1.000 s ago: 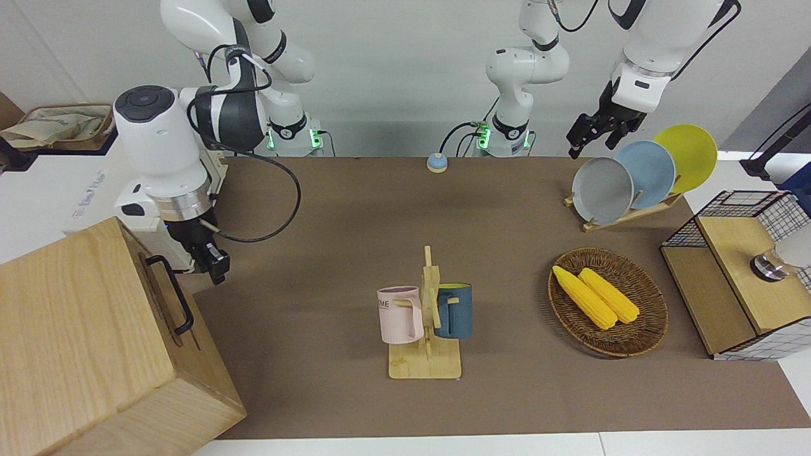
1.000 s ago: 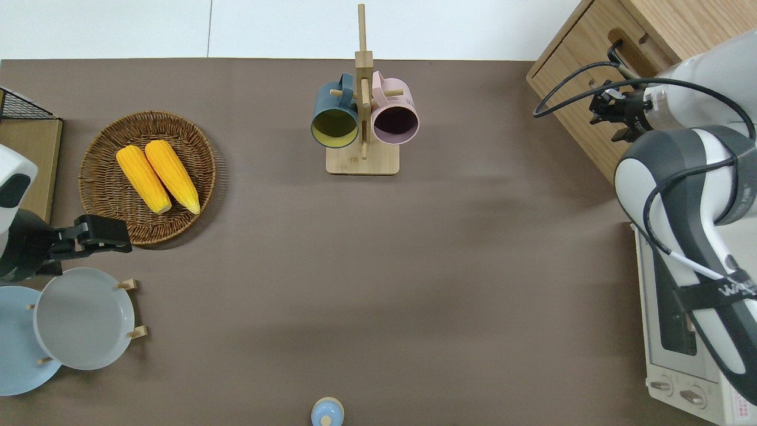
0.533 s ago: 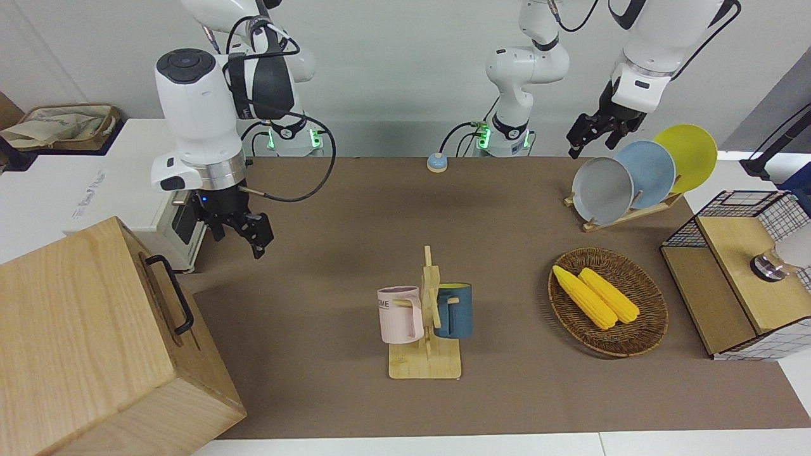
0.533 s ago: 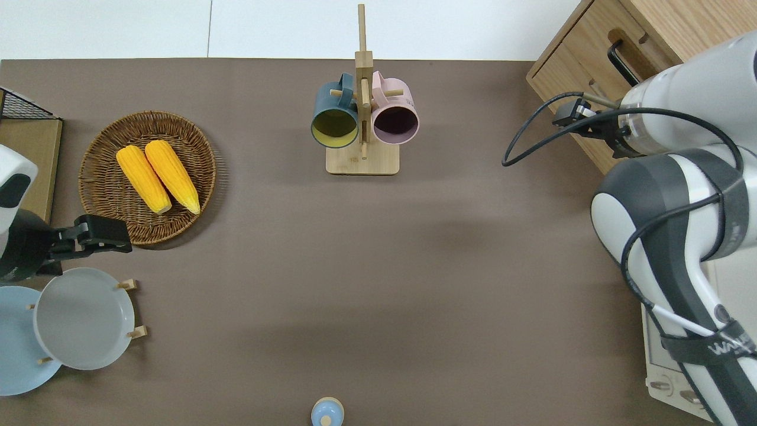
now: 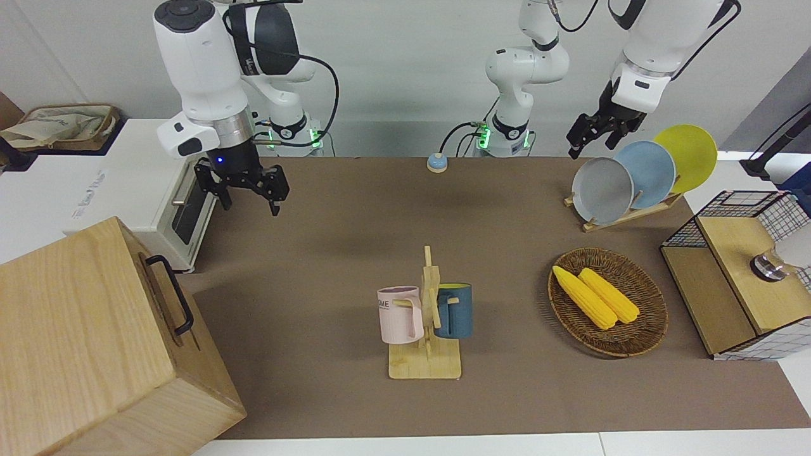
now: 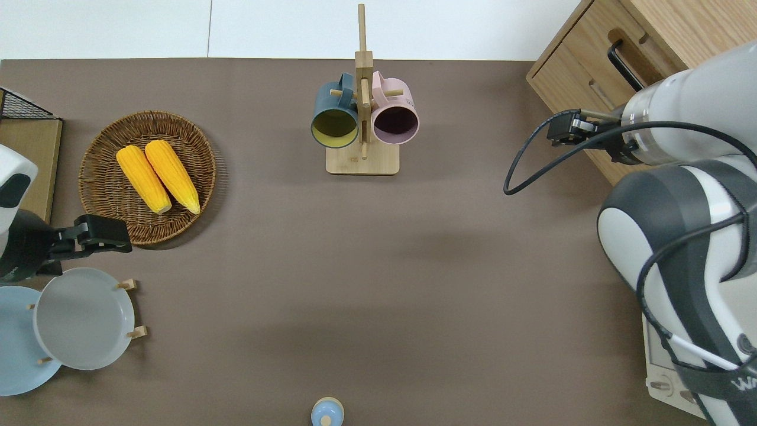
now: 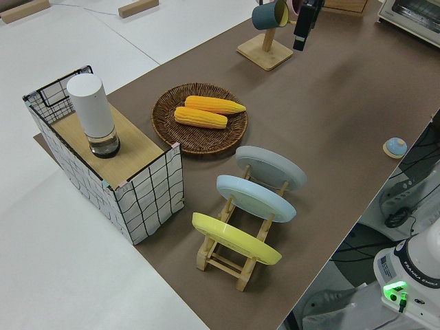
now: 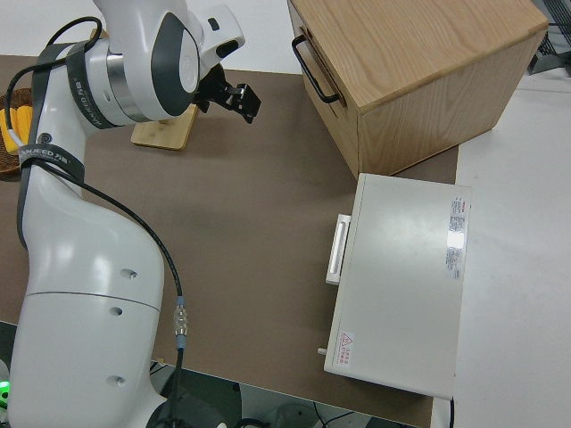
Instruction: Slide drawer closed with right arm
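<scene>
The drawer [image 5: 166,297] sits flush in the wooden box [image 5: 76,335] at the right arm's end; it looks stiff, best pushed at its handle [image 5: 171,292]; the right gripper [image 5: 247,190] hangs clear, jaws apart; left arm parked.

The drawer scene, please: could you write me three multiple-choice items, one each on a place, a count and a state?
1. Where is the mug rack?
A. Between the wooden box and the wicker basket
B. On the toaster oven
C. In the basket

2. How many corn cobs lie in the basket?
A. One
B. Two
C. Four

3. How is the drawer?
A. Pulled fully out
B. Removed
C. Shut flush with the box

Answers:
1 A, the front view shows the rack on the mat between them.
2 B, two yellow cobs lie side by side.
3 C, the drawer front sits level with the box face, the right gripper clear of its handle.
</scene>
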`<state>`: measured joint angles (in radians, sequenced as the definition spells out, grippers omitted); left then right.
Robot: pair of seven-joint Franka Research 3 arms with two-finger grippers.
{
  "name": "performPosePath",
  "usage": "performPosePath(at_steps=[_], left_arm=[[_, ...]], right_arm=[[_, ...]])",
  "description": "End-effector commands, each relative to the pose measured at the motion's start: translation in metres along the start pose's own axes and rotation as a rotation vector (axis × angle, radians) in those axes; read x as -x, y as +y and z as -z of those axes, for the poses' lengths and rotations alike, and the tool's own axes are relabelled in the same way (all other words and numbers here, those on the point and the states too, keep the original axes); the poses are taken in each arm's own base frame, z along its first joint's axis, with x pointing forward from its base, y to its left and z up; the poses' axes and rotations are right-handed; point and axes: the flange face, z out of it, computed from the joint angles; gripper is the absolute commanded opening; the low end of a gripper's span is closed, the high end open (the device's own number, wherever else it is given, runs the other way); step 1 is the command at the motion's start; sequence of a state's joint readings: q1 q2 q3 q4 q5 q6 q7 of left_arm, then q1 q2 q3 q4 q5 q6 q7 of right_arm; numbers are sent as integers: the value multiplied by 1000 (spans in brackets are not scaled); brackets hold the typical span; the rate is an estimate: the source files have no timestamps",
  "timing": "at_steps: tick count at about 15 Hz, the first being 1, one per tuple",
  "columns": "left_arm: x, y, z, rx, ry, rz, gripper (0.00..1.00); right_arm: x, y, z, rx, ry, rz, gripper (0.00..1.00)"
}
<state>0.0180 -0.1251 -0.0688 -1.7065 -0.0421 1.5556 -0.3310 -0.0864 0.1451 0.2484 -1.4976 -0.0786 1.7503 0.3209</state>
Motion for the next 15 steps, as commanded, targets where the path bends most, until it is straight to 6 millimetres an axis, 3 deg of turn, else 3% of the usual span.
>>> performPosePath(at_steps=[1, 8, 15], left_arm=[[4, -3, 5, -1, -5, -6, 993], [4, -3, 5, -1, -5, -6, 993], [4, -3, 5, 0, -3, -6, 993]], right_arm=[[20, 16, 14, -20, -50, 83, 985], [40, 6, 35, -52, -98, 155, 985], [44, 24, 52, -40, -99, 195, 985]])
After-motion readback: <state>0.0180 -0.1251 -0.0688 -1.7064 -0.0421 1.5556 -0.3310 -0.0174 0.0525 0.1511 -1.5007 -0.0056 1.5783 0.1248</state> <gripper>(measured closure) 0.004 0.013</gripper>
